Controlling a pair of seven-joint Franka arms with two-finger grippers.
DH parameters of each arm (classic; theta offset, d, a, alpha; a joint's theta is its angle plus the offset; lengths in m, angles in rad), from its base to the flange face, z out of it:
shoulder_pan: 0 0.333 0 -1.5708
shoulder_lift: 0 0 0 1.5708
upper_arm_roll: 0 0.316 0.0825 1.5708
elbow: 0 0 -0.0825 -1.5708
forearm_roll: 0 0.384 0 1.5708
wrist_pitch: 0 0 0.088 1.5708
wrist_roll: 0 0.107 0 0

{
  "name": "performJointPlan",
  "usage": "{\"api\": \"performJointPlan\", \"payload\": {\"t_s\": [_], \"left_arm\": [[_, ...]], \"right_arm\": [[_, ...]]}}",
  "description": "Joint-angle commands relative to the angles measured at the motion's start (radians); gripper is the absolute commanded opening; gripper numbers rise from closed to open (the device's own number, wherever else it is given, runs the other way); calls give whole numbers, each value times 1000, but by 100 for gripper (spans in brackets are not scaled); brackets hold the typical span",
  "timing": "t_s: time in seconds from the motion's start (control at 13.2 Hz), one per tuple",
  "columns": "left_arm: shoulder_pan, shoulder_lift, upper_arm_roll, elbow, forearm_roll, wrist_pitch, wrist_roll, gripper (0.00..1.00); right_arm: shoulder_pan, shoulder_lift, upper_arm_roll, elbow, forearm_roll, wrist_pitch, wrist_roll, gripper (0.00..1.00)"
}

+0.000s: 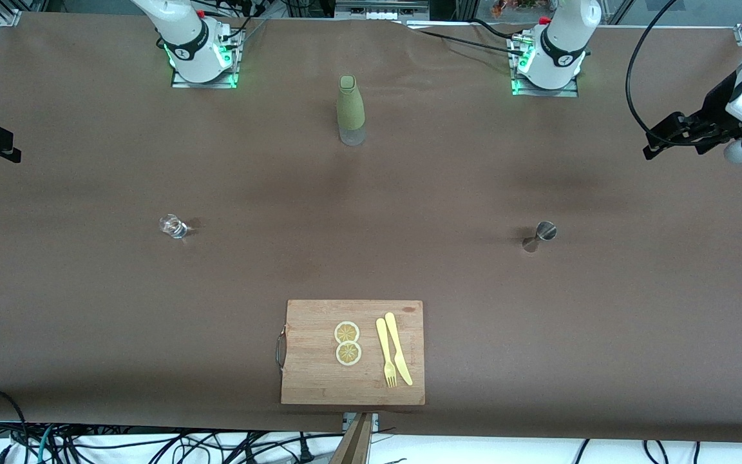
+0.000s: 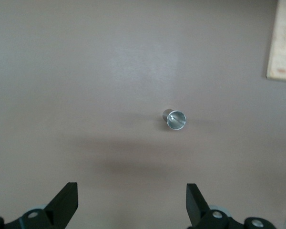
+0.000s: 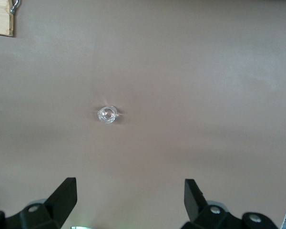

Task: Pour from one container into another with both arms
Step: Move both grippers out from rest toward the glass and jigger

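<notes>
The small steel jigger (image 1: pixel 542 233) stands upright on the brown table toward the left arm's end. In the left wrist view the jigger (image 2: pixel 176 119) shows from above, well clear of my left gripper (image 2: pixel 132 200), which is open and empty. In the front view the left gripper (image 1: pixel 654 143) hangs high over the left arm's end of the table. The tiny clear glass cup (image 1: pixel 173 226) stands toward the right arm's end. The right wrist view shows the cup (image 3: pixel 107 114) apart from my open, empty right gripper (image 3: pixel 130 198). That right gripper (image 1: pixel 10 147) hovers over the right arm's end.
A tall olive-green bottle (image 1: pixel 350 111) stands midway between the two bases. A wooden cutting board (image 1: pixel 310 380) lies near the front edge with two lemon slices (image 1: pixel 347 342), a yellow fork (image 1: pixel 385 353) and a knife (image 1: pixel 398 348). Board corners show in both wrist views (image 2: pixel 282 47) (image 3: pixel 1 19).
</notes>
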Motion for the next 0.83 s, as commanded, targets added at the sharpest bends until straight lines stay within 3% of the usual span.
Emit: {"api": "performJointPlan", "payload": {"t_s": [0.0,0.38,0.75], "left_arm": [[1,2,9,-5,20,12,152,100],[25,26,14,-67,7,56,439,100],[70,94,14,-93,-24,94,541,100]], "right_arm": [[2,1,0,24,7,-24,-9,100],[2,13,1,26,6,-24,-19,100],[2,15,1,26,7,-23,-13,100]]}}
